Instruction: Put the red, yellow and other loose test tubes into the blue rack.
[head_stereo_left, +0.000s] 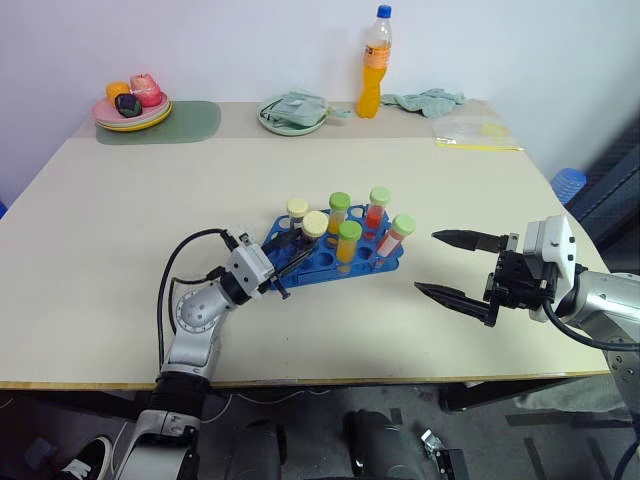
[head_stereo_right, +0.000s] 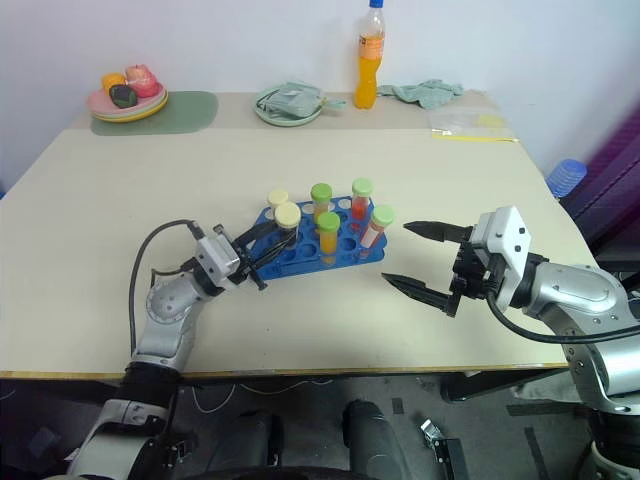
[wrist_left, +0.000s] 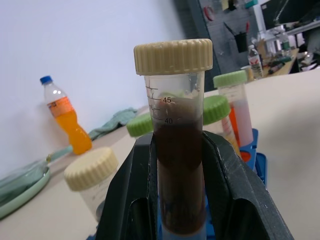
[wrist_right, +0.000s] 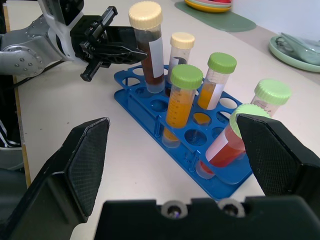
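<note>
Matte beige table (head_stereo_left: 150, 300); left gripper (wrist_right: 117, 50) jaws clamp ribbed-capped maroon tube (wrist_right: 149, 47) above perforated blue rack (wrist_right: 150, 107); right gripper (head_stereo_left: 455, 268) jaws apart.

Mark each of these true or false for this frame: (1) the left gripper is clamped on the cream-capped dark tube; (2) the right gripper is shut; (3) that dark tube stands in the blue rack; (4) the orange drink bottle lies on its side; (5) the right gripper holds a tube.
1. True: the left gripper is shut on the cream-capped dark tube.
2. False: the right gripper is open wide.
3. False: its lower end is above the blue rack.
4. False: the orange drink bottle stands upright at the table's far edge.
5. False: it holds nothing.
</note>
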